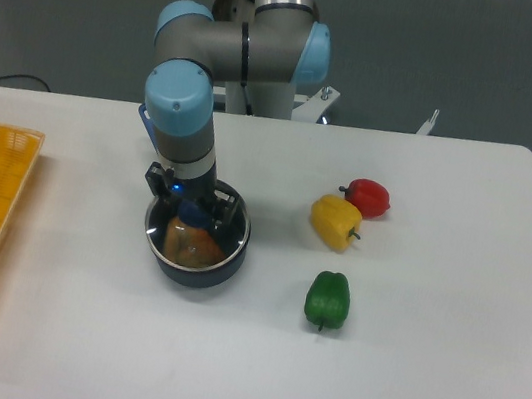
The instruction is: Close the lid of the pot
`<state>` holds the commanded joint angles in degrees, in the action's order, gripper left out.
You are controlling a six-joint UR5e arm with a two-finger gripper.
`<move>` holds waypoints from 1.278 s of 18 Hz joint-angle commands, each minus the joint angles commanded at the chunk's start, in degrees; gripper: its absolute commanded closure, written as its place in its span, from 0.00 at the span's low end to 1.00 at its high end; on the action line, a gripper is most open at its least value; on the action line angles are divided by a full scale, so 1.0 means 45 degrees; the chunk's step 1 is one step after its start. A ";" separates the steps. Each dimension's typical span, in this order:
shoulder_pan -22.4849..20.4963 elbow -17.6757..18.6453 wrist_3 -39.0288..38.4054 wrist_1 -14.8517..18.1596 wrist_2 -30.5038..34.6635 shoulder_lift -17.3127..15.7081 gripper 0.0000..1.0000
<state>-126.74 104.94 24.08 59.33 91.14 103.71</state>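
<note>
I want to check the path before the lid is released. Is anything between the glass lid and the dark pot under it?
Nothing visible stands between them. The gripper is right over the small dark navy pot, at the blue knob of the round clear glass lid, which seems to lie on the rim. Something orange shows inside, under the glass.

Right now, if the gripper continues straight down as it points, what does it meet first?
Most likely the pot lid on the pot: the gripper points down over the lid's blue knob. Whether the jaws already touch the knob is unclear from this view.
</note>
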 joint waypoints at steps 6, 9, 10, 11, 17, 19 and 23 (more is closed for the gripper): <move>0.0000 0.0000 0.0000 0.0000 0.0000 0.0000 0.21; -0.0019 0.0000 0.0000 0.0000 0.0000 0.0000 0.10; -0.0020 -0.0019 0.0000 0.0000 -0.0019 -0.0019 0.07; -0.0039 -0.0078 0.0039 0.0000 -0.0020 -0.0039 0.02; -0.0312 -0.0819 0.0137 0.0215 -0.0019 -0.0370 0.00; -0.0565 -0.1054 0.0350 0.0525 -0.0020 -0.0488 0.00; -0.1345 -0.1152 0.2455 0.1171 -0.0058 -0.0820 0.00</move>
<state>-132.79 99.76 35.13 64.60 90.88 100.02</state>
